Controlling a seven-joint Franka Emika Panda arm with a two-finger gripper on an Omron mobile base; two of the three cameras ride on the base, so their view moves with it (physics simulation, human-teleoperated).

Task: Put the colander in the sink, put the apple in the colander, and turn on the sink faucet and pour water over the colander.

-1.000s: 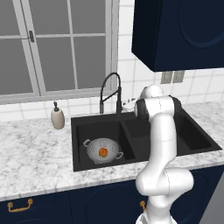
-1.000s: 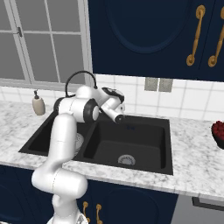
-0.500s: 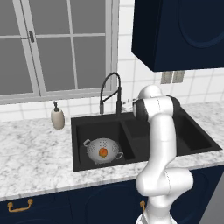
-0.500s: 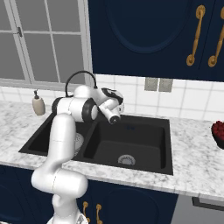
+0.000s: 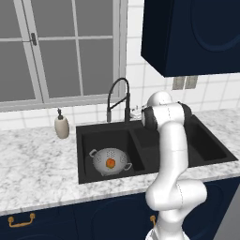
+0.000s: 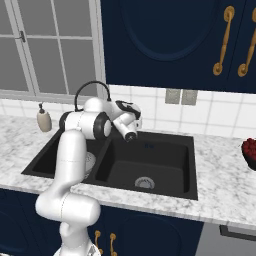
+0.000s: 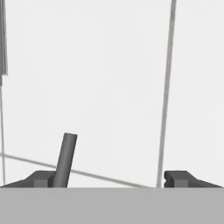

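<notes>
The silver colander [image 5: 111, 161] sits in the left basin of the black sink [image 5: 197, 149], and the red-orange apple [image 5: 110, 163] lies inside it. The black gooseneck sink faucet [image 5: 117, 100] rises behind the divider. My gripper [image 5: 135, 112] is open at the faucet's base, facing the tiled wall. In the hand view a thin dark lever [image 7: 65, 160] stands between the fingertips [image 7: 41, 179], close to the left one, without touching the right. The gripper [image 6: 136, 119] hovers over the sink's back rim, and the arm covers part of the colander [image 6: 89, 162]. Water is out of view.
A beige soap bottle [image 5: 61, 126] stands on the marble counter [image 5: 33, 164] left of the sink. The right basin holds just its drain [image 6: 143, 183]. A bowl of red fruit [image 6: 249, 150] sits at the far right. A window is behind the faucet.
The hand has shifted slightly by the faucet's base with its jaws still open. The colander and apple have not moved.
</notes>
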